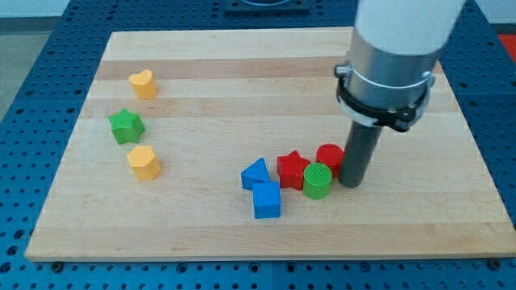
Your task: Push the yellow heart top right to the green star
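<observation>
Camera view, single frame: we saw a pale wooden board (266, 72) resting on a blue perforated table (32, 89). Our arm (391, 60) came down from the view's top right and ended in a dark rod; it carried no fingers, so nothing was spread, pressed together or pinching. My tip (351, 184) stood on the board just right of a red cylinder (329, 155) and a green cylinder (317, 180) — whether it touched either, we could not tell. Left of these lay a red star (293, 168), touching the green cylinder, and further left a blue triangular block (255, 173) with a blue cube-like block (267, 200) just below it.

The yellow heart (143, 83) sat well apart from the tip, near the board's upper left. The green star (126, 126) lay just below it and slightly left — near, but with bare wood between them. A second yellow block (144, 162), roughly hexagonal, lay below the star.
</observation>
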Available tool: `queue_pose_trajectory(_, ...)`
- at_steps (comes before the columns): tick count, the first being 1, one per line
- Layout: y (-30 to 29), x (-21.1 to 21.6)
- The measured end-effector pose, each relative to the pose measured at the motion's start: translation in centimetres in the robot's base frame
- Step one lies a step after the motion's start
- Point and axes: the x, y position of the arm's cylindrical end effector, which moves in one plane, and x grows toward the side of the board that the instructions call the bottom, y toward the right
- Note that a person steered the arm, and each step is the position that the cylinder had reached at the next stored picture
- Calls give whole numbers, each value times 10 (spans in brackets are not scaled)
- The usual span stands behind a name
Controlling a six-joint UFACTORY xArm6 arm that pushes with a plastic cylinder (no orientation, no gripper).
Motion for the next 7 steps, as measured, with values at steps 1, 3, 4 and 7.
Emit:
queue_pose_trajectory(1,-13,0)
queue_pose_trajectory(3,-10,0)
queue_pose_trajectory(4,7,0)
queue_pose_trajectory(7,12,-80)
